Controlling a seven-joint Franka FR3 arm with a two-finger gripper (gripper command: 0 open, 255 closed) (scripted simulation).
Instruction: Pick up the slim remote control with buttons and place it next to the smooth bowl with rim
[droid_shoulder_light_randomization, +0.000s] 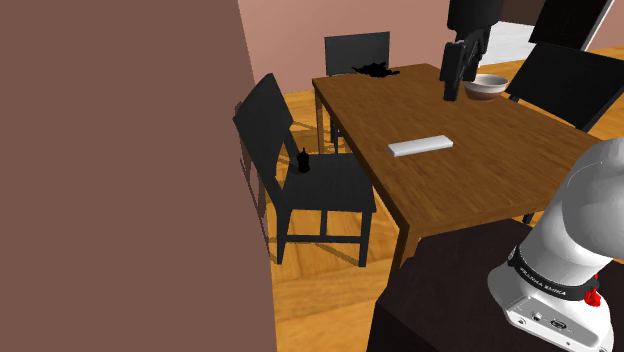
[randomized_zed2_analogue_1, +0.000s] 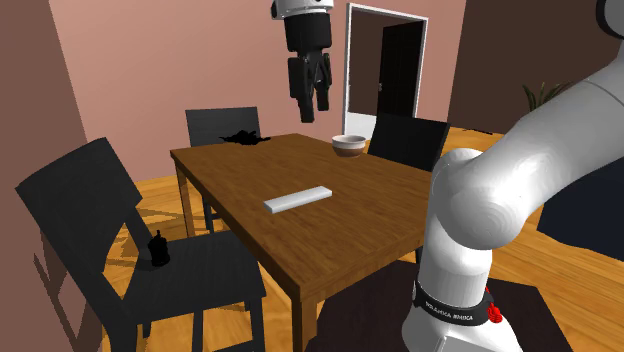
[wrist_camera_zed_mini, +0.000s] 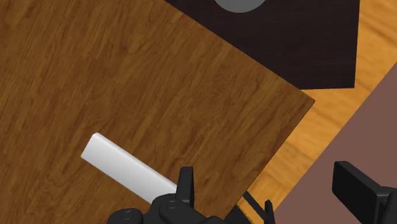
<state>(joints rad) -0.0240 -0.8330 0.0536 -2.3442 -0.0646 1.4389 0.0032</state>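
Note:
The remote (droid_shoulder_light_randomization: 421, 146) is a slim white bar lying flat near the middle of the brown wooden table (droid_shoulder_light_randomization: 460, 195). A pale bowl (droid_shoulder_light_randomization: 488, 85) with a rim stands at the table's far end. My black gripper (droid_shoulder_light_randomization: 455, 88) hangs high above the table close to the bowl, open and holding nothing. The second exterior view has the gripper (randomized_zed2_analogue_1: 311, 106) well above the remote (randomized_zed2_analogue_1: 298, 199) and the bowl (randomized_zed2_analogue_1: 349, 145). Through the wrist view the remote (wrist_camera_zed_mini: 127, 167) lies far below, beside my fingers (wrist_camera_zed_mini: 185, 183).
Black chairs (droid_shoulder_light_randomization: 305, 175) stand around the table. A small black object (droid_shoulder_light_randomization: 303, 160) sits on the near chair's seat. Another black thing (droid_shoulder_light_randomization: 375, 70) lies at the table's far edge. A brown wall (droid_shoulder_light_randomization: 120, 170) fills the shoulder view's left. A doorway (randomized_zed2_analogue_1: 385, 70) is behind.

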